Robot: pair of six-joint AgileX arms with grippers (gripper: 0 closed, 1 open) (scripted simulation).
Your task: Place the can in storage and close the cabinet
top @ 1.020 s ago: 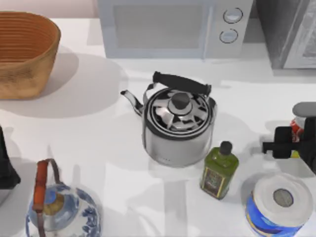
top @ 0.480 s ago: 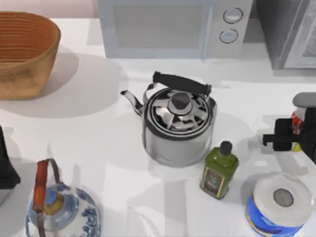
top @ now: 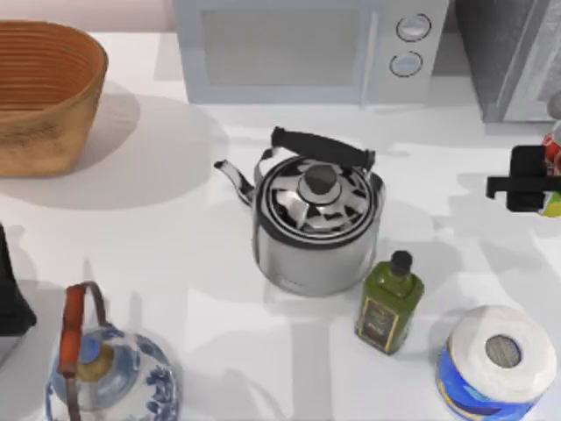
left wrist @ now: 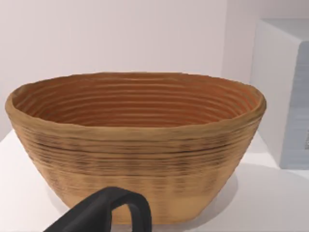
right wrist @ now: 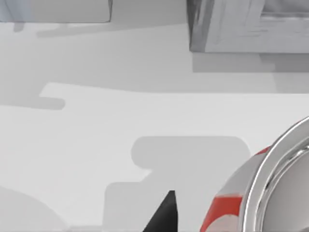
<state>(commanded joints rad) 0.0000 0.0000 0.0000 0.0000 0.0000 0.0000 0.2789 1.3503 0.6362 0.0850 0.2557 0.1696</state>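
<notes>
One arm working: our right gripper (top: 545, 175) grips the can (top: 552, 171) just short of the cabinet (top: 513, 57); we keep it upright, clear the cabinet edge.

The right gripper (top: 545, 180) is at the table's right edge, raised above the surface with its black fingers (right wrist: 164, 212) clamped on the can (top: 552, 175), while the left arm (top: 10, 294) sits parked at the left edge.
</notes>
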